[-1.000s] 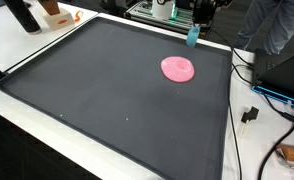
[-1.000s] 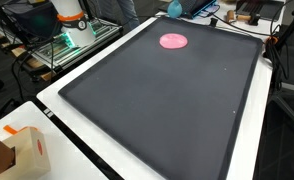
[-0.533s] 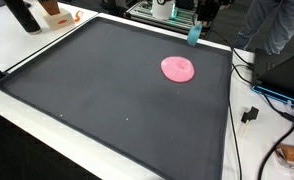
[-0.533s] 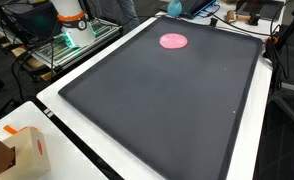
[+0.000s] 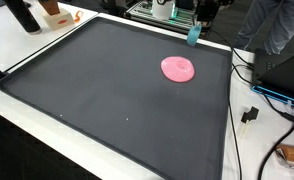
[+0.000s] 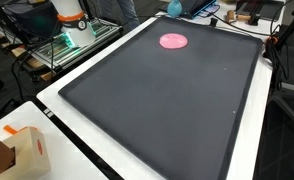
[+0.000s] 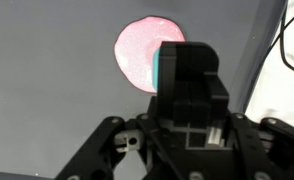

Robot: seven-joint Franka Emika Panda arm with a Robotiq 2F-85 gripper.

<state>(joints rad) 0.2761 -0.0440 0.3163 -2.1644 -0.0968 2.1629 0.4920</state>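
The main risk is a slip. The hand [image 5: 195, 29] is closed on a small teal cup [image 5: 194, 37] and holds it only by the top, so most of the cup hangs free below the fingers. I judge that a jolt or a loosened grip could drop it.

The cup hangs high above the black mat, about over the edge of the pink disc [image 5: 178, 68]. From there a dropped cup could bounce off the disc and leave the mat. It might then roll onto the white surface [image 5: 32, 60] or in among the cables [image 5: 245, 72] to the right of the disc. A low sweep over the disc could also drag the cup across it and push it out of place.

In the wrist view only a thin teal edge of the cup [image 7: 164, 68] shows, pressed against the dark finger. The disc [image 7: 137, 48] lies past it on the left. In an exterior view the cup [image 6: 174, 8] only seems to be at the mat's far edge, above the disc [image 6: 173, 41].

The cup looks plain, matte, light blue-green and taller than it is wide. Its exact shape is too small to tell.
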